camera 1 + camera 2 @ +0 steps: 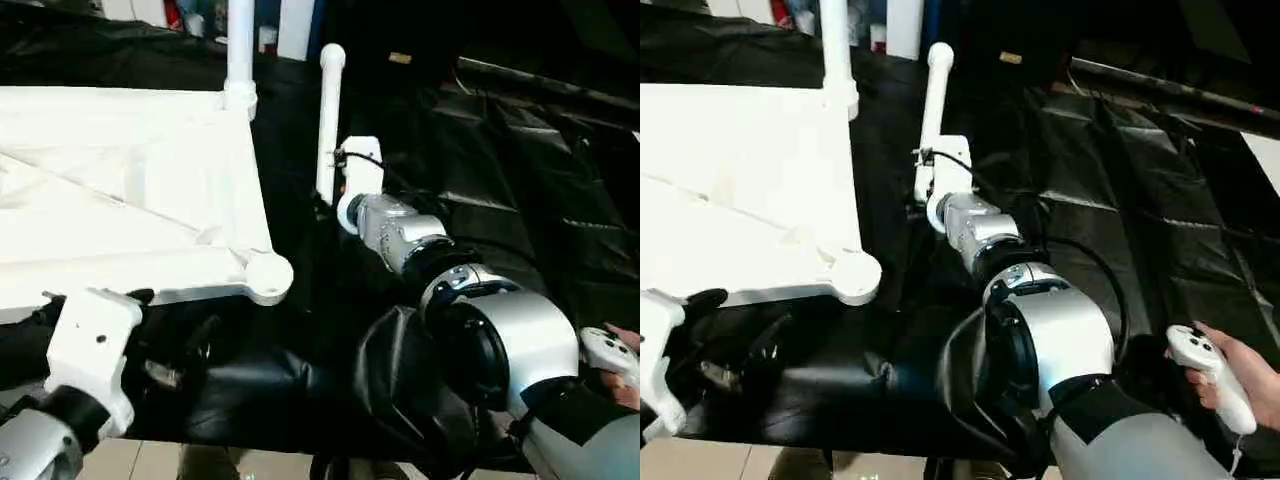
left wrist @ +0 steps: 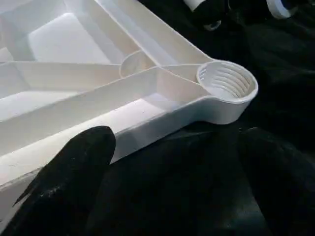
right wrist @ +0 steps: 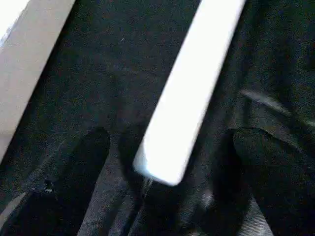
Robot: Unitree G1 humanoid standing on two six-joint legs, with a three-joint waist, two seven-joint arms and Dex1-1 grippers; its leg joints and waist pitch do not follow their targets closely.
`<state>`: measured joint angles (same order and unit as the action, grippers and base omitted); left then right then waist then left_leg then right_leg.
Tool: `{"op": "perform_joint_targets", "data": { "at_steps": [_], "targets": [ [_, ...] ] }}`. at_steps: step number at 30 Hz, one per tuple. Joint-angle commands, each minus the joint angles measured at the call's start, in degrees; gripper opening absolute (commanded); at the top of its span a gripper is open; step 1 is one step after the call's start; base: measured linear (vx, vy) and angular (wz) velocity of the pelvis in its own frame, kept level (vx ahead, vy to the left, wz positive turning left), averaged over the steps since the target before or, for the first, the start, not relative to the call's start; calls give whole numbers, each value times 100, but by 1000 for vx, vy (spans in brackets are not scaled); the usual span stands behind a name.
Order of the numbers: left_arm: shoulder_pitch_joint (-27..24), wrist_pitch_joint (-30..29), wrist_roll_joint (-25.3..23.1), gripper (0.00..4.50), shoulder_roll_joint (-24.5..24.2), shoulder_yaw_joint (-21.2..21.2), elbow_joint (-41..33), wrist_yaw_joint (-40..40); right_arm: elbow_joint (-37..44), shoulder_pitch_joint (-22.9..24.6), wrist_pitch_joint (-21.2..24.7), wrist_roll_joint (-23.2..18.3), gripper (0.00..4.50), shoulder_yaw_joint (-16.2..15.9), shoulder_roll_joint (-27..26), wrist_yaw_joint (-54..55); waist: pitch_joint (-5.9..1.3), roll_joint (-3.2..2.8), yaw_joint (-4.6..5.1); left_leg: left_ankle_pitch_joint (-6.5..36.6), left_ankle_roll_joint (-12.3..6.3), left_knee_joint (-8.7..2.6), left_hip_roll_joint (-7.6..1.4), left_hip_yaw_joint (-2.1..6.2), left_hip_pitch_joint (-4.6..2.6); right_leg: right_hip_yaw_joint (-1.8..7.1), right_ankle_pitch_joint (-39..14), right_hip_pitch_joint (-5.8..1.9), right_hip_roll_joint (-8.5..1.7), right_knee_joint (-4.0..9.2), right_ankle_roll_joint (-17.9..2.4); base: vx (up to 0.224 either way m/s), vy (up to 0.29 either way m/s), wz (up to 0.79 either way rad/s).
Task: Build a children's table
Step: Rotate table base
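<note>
The white tabletop [image 1: 120,200] lies underside up on black cloth, its ribs showing. One white leg [image 1: 240,45] stands upright in the far corner socket. The near corner socket [image 2: 227,81] is threaded and holds nothing. My left gripper [image 2: 177,162] is open just in front of that corner, one finger [image 2: 81,167] close to the tabletop's edge. A second leg [image 1: 328,120] lies on the cloth to the right of the tabletop. My right gripper [image 3: 170,162] is open, with the end of this leg [image 3: 189,93] between its fingers and a gap on both sides.
Wrinkled black cloth [image 1: 1120,180] covers the work surface. A person's hand holds a white controller [image 1: 1210,375] at the near right. My right forearm [image 1: 420,240] reaches across the middle. Pale floor tiles [image 1: 150,460] show at the near edge.
</note>
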<state>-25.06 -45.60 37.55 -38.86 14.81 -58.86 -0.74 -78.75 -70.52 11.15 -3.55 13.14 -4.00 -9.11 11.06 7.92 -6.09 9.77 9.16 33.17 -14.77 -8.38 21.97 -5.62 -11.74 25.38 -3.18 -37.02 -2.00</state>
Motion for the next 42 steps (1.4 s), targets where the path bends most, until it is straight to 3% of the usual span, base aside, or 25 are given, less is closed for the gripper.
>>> {"op": "perform_joint_targets", "data": {
  "at_steps": [1, 3, 4, 8, 10, 16, 24, 28, 31, 32, 34, 36, 39, 41, 42],
  "targets": [
    [-81, 113, 165, 450, -57, -30, -114, 137, -23, -4, 90, 78, 431, 5, 17, -34, -326, -204, 18, 500, 327, -385, 175, -131, -65, 353, -281, -364, -330, 352, -563, 0, 0, 0],
    [-134, 181, 303, 450, -166, -12, -114, 239, -19, -5, 98, 66, 431, 29, 11, -27, -325, -211, 21, 404, 357, -371, 180, -136, -74, 352, -142, -356, -320, 336, -588, 0, 0, 0],
    [-188, 263, 470, 450, -308, -1, -114, 387, -16, -8, 113, 75, 402, 34, 3, -44, -329, -203, 27, 388, 359, -375, 183, -135, -74, 348, -120, -365, -315, 334, -586, 0, 0, 0],
    [-263, 396, 697, 450, -516, -3, -114, 599, -10, -10, 132, 96, 385, 45, -8, -80, -322, -202, 30, 446, 407, -377, 186, -130, -68, 353, -206, -369, -323, 337, -542, 0, 0, 0],
    [-299, 469, 819, 450, -628, -6, -114, 715, -9, -9, 162, 98, 351, 62, -15, -95, -319, -189, 35, 495, 399, -384, 183, -129, -74, 353, -284, -367, -324, 345, -507, 0, 0, 0],
    [-401, 730, 1238, 450, -1020, -39, -114, 1137, -10, 7, 200, 152, 305, 64, -35, -114, -331, -179, 33, 387, 433, -371, 186, -129, -80, 354, -199, -367, -323, 327, -481, 0, 0, 0],
    [-441, 952, 1626, 450, -1406, -61, -114, 1552, -5, 4, 204, 202, 226, 94, -18, -130, -343, -170, 31, 359, 471, -367, 192, -129, -80, 355, -168, -372, -323, 320, -449, 0, 0, 0],
    [-445, 991, 1674, 450, -1464, -80, -114, 1641, -4, 0, 201, 208, 207, 98, -8, -125, -361, -160, 33, 270, 483, -355, 189, -131, -88, 353, -84, -372, -319, 307, -453, 0, 0, 0],
    [-441, 1045, 1722, 450, -1496, -114, -114, 1746, -4, 4, 196, 212, 169, 100, -7, -121, -375, -145, 35, 198, 496, -348, 193, -133, -85, 351, 7, -382, -316, 296, -467, 0, 0, 0],
    [-439, 1081, 1752, 450, -1545, -125, -114, 1814, -4, 6, 190, 214, 169, 107, -10, -120, -397, -106, 35, 158, 492, -343, 194, -138, -88, 352, 40, -396, -314, 294, -469, 0, 0, 0],
    [-444, 1115, 1781, 450, -1577, -116, -114, 1866, -3, 4, 182, 214, 149, 113, -14, -126, -396, -122, 34, 136, 501, -340, 196, -135, -89, 350, 64, -388, -313, 287, -444, 0, 0, 0],
    [-410, 1133, 1780, 450, -1546, -82, -114, 2039, 3, 7, 118, 212, 137, 145, -30, -142, -453, -40, 42, 98, 501, -332, 190, -140, -96, 346, 54, -420, -316, 284, -456, 0, 0, 0],
    [-333, 1082, 1646, 450, -1455, -83, -114, 2109, 11, 6, 71, 142, 123, 227, -32, -143, -522, -32, 58, -122, 546, -310, 187, -137, -110, 338, 268, -430, -309, 246, -470, 0, 0, 0],
    [-181, 978, 1501, 450, -1297, -72, -114, 2146, 22, 8, 49, 72, 120, 291, -13, -154, -627, 24, 78, -271, 600, -278, 183, -149, -140, 326, 463, -457, -298, 217, -524, 0, 0, 0],
    [-181, 978, 1501, 450, -1297, -72, -114, 2146, 22, 8, 49, 72, 120, 291, -13, -154, -619, 16, 80, -322, 624, -278, 184, -144, -135, 324, 526, -451, -298, 205, -541, 0, 0, 0]
  ]
}}
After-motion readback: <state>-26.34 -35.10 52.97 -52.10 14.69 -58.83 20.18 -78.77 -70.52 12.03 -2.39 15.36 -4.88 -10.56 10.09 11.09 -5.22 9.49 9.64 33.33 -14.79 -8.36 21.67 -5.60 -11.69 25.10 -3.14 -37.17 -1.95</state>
